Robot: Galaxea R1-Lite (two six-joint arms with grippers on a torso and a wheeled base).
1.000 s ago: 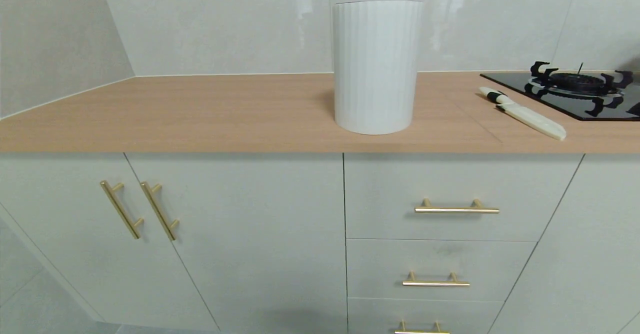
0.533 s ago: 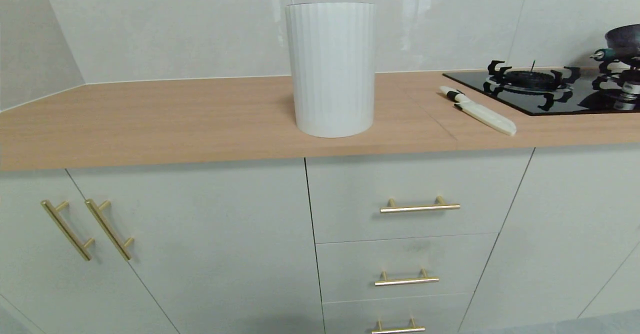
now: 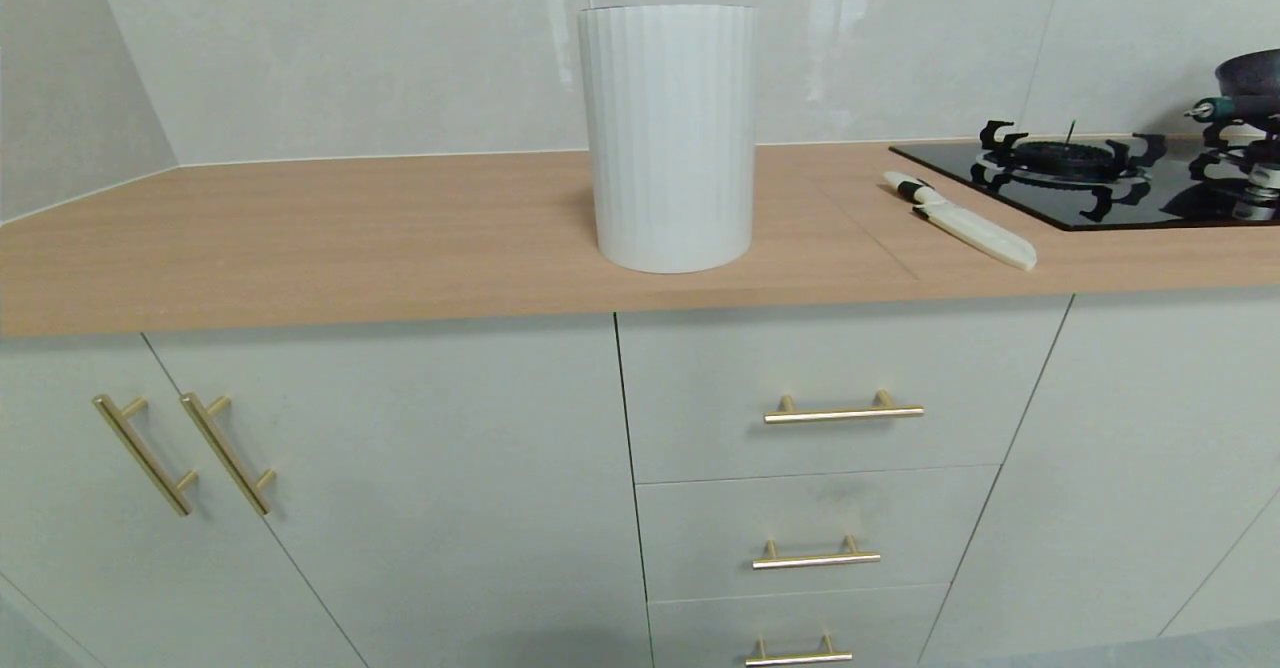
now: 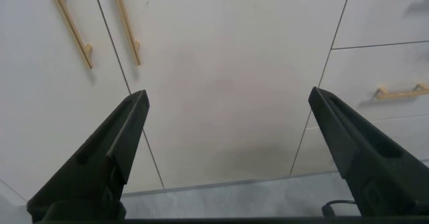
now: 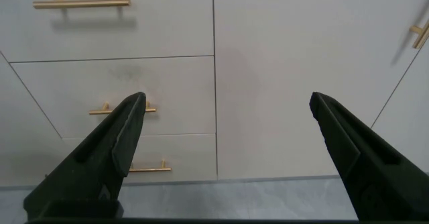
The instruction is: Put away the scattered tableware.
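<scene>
As it lies on the worktop (image 3: 300, 238): knife (image 3: 960, 221), right of ribbed canister (image 3: 668, 138).
Axis diagonal, handle wallward, tip frontward; left tool (image 4: 228, 98), right tool (image 5: 228, 100) spread wide, empty.

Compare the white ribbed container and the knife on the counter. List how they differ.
The ribbed container stands upright; the knife lies flat. The ribbed container is tall and broad, the knife slim and low. The ribbed container is plain white, while the knife has a black band. Both are pale and rest on the wooden countertop.
</scene>
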